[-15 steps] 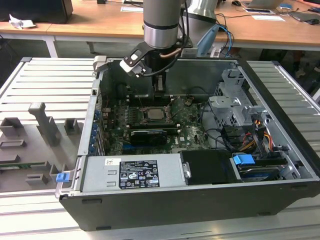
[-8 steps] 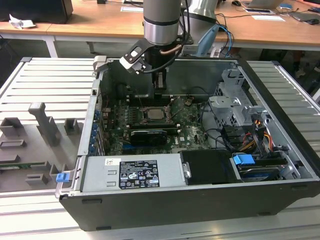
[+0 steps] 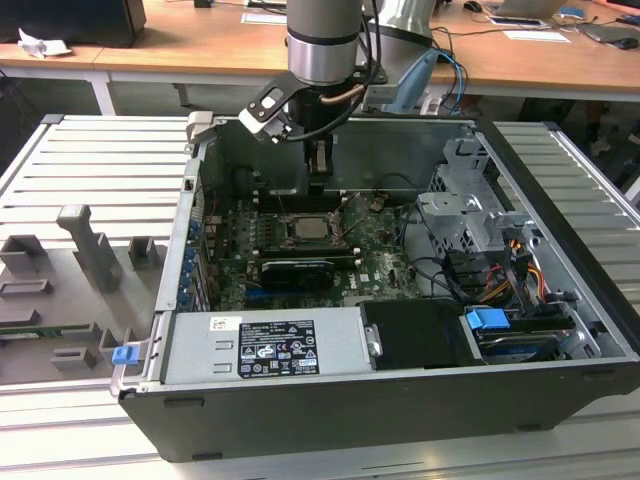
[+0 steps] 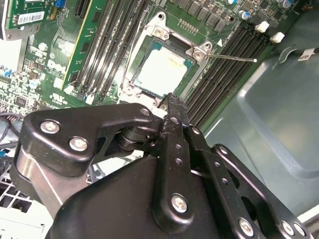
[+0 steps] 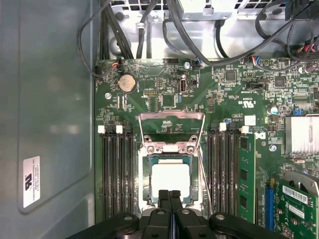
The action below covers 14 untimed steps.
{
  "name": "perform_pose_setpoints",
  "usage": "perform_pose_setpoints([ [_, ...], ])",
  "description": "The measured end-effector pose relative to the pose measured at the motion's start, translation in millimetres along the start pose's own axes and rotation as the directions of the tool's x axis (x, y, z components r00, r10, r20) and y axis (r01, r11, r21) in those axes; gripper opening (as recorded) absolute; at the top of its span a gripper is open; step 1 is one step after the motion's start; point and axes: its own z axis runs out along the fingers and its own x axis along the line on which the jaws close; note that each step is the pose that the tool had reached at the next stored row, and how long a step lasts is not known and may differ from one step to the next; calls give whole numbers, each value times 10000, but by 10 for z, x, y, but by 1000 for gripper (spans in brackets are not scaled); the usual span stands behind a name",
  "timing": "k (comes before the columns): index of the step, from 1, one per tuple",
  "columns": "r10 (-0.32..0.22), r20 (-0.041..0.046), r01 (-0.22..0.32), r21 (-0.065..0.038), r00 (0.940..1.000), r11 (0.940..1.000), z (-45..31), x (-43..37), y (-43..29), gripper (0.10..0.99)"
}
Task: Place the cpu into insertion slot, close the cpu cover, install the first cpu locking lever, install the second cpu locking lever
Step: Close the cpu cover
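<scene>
First wrist view: the gripper (image 5: 170, 195) has its two fingers pressed together with nothing between them. The cpu (image 5: 170, 180) lies just ahead of the fingertips. It is seated flat in the insertion slot (image 5: 147, 174) with its pale metal top facing up. The chip is square, so it has no dominant long axis. Its edges run parallel to the memory slots (image 5: 118, 174) on either side of it.

The cpu cover (image 5: 172, 116) is swung open. It lies beyond the cpu, on the far side of the slot from the fingertips. Its hinged edge is nearest the chip and its free edge points away from the gripper. The motherboard (image 5: 164, 84) shows through its central window. Judged from this, the placing step is complete and the cover is not yet closed.

In the second wrist view, one thin locking lever (image 4: 232, 58) stands released beside the slot, clear of the cpu (image 4: 162, 69).

In the exterior view, the gripper (image 3: 318, 175) hangs inside the computer case (image 3: 400, 400), close above the cpu (image 3: 305, 228).
</scene>
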Motion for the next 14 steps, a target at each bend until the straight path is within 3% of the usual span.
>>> perform_pose_setpoints([
  [5,1,3,-1,0,10000,10000,-100,12,3,106],
  [14,1,2,-1,0,10000,10000,-188,19,5,106],
])
